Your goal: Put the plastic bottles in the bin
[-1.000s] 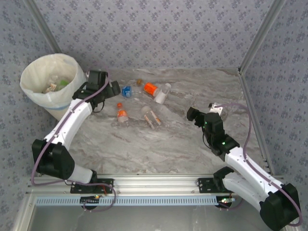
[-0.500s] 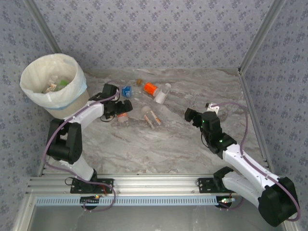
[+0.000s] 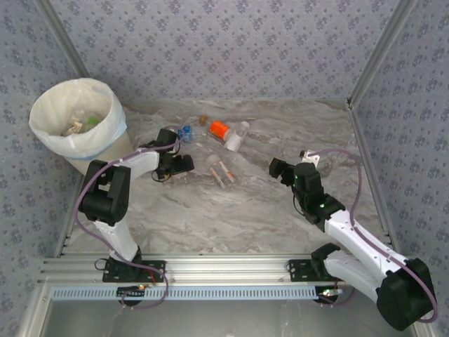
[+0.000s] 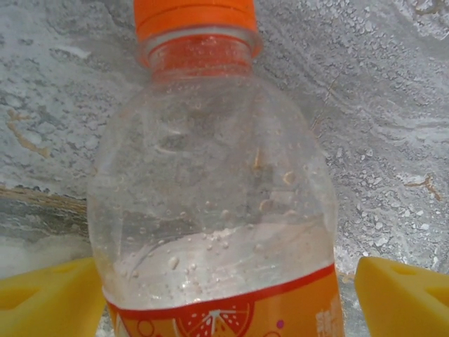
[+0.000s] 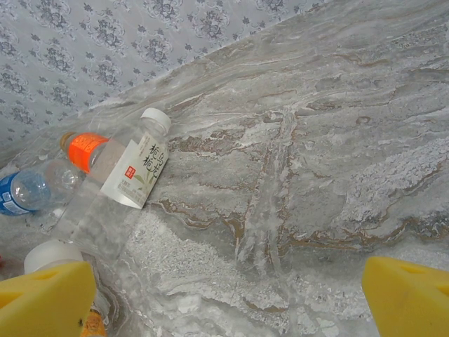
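An orange-capped bottle (image 4: pixel 210 182) with an orange label lies on the marble table, cap pointing away from the camera. My left gripper (image 4: pixel 226 291) is open with a yellow finger on each side of the bottle's body; a small gap shows on the right side. From above, the left gripper (image 3: pixel 177 162) covers that bottle. More bottles lie nearby: a blue one (image 3: pixel 185 132), an orange-labelled one (image 3: pixel 219 128), a white-labelled one (image 3: pixel 237 136) and a white-capped one (image 3: pixel 213 164). The beige bin (image 3: pixel 76 118) with its white liner stands at far left. My right gripper (image 3: pixel 277 168) hangs open, holding nothing.
In the right wrist view the white-labelled bottle (image 5: pixel 137 165), the orange-labelled bottle (image 5: pixel 84 149) and the blue bottle (image 5: pixel 21 193) lie to the left, with bare marble (image 5: pixel 295 196) ahead of the open right gripper (image 5: pixel 228 295). Patterned walls and metal frame posts (image 3: pixel 372 63) enclose the table.
My left gripper has swung from beside the bin rightward and down onto the orange-capped bottle, which it now straddles. The right gripper has barely moved.
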